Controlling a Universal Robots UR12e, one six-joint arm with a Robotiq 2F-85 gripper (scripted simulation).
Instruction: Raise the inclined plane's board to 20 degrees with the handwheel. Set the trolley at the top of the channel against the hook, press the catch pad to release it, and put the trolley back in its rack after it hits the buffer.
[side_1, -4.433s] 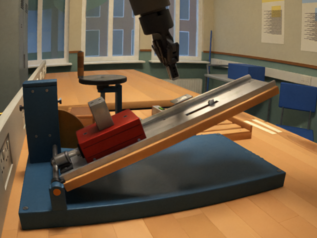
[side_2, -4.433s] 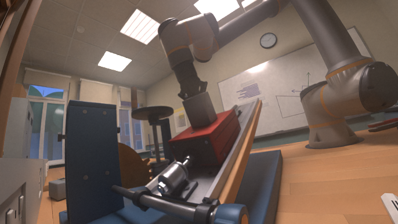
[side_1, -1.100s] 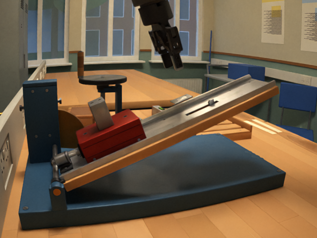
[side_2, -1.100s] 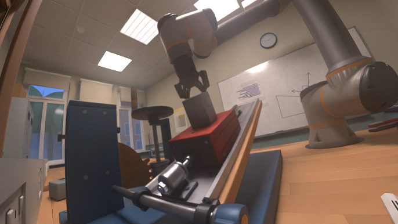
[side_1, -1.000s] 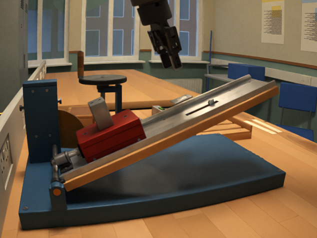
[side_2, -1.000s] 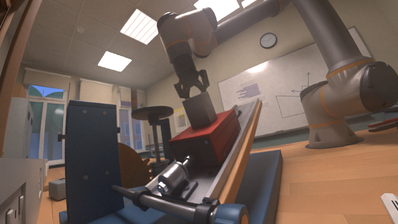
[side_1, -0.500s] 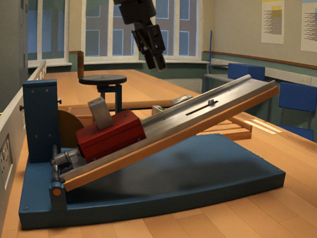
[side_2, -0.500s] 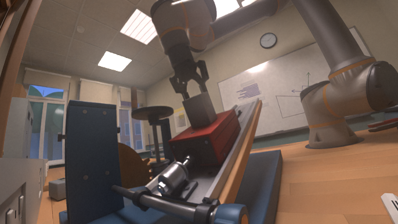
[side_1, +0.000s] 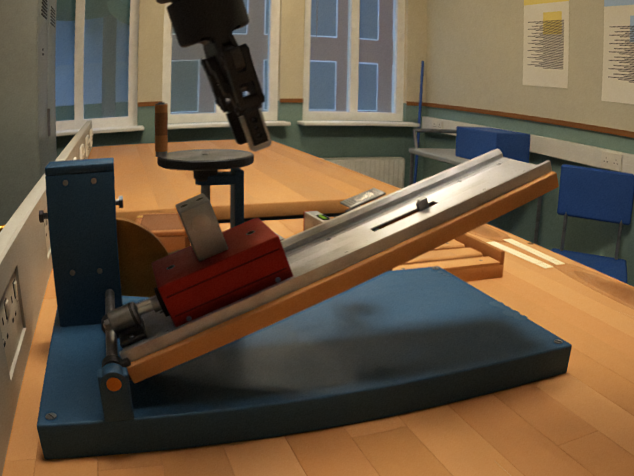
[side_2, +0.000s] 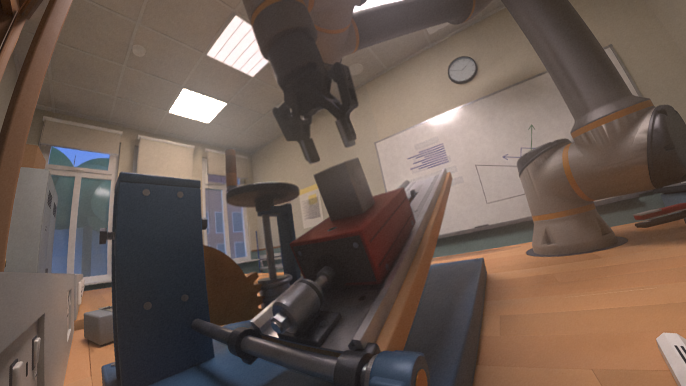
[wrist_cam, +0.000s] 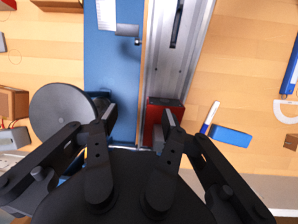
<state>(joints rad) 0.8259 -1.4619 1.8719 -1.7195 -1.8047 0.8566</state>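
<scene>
The red trolley (side_1: 220, 274) rests at the low end of the tilted metal channel (side_1: 404, 205), its nose against the grey buffer (side_1: 132, 315). A grey block handle (side_2: 344, 189) stands up from the trolley's top. My gripper (side_2: 325, 140) hangs open and empty a short way above that handle. The black handwheel (side_1: 205, 160) with its brown knob stands behind the trolley on a post. The release slot with its small hook (side_1: 421, 204) lies far up the channel. In the wrist camera the trolley (wrist_cam: 162, 122) sits under my right finger, far below.
The tall blue upright (side_1: 82, 241) stands just left of the trolley, and the blue base plate (side_1: 358, 348) spreads under the board. A marker (wrist_cam: 210, 116), a blue eraser (wrist_cam: 229, 135) and a protractor lie on the bench to the right in the wrist camera.
</scene>
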